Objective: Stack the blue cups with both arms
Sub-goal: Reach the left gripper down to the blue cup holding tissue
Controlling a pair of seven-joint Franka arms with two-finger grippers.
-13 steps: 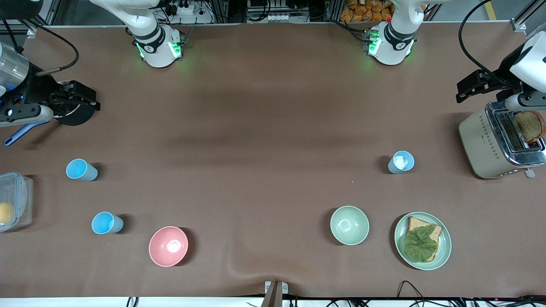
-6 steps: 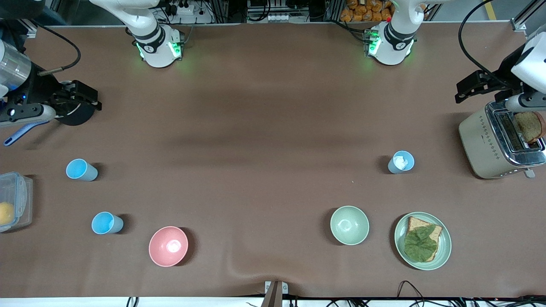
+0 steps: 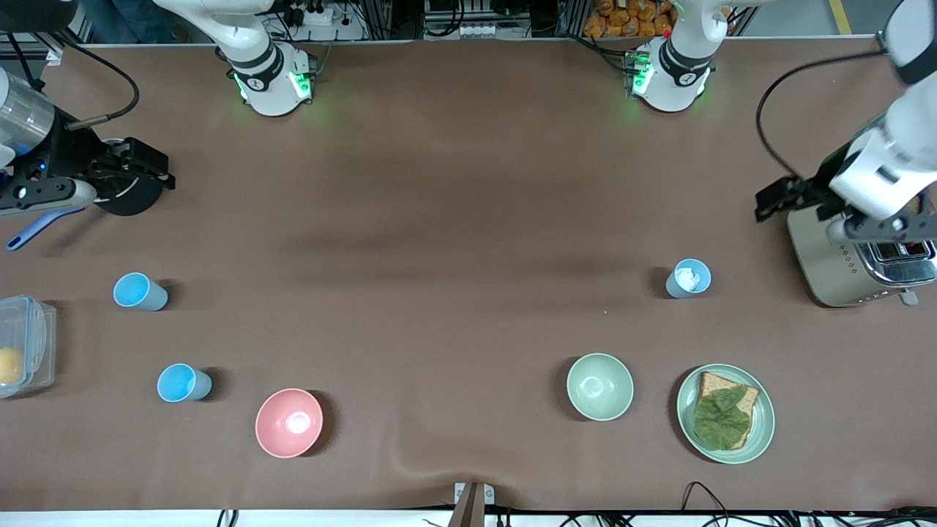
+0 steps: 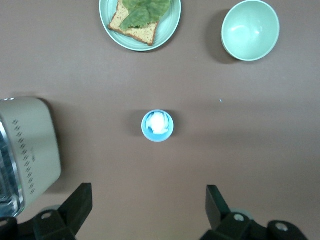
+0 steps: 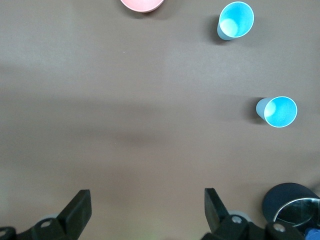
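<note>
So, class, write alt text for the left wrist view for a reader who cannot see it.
A blue cup stands upright on the brown table beneath the left gripper, whose fingers are open. Around it are a toaster, a green bowl and a plate of bread.

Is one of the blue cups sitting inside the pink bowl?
No. The pink bowl holds no cup; the nearest blue cup stands apart from it on the table, toward the right arm's end.

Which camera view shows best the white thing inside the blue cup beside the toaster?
The left wrist view: it looks straight down into the cup. The front view shows it smaller and obliquely. The right wrist view misses it.
</note>
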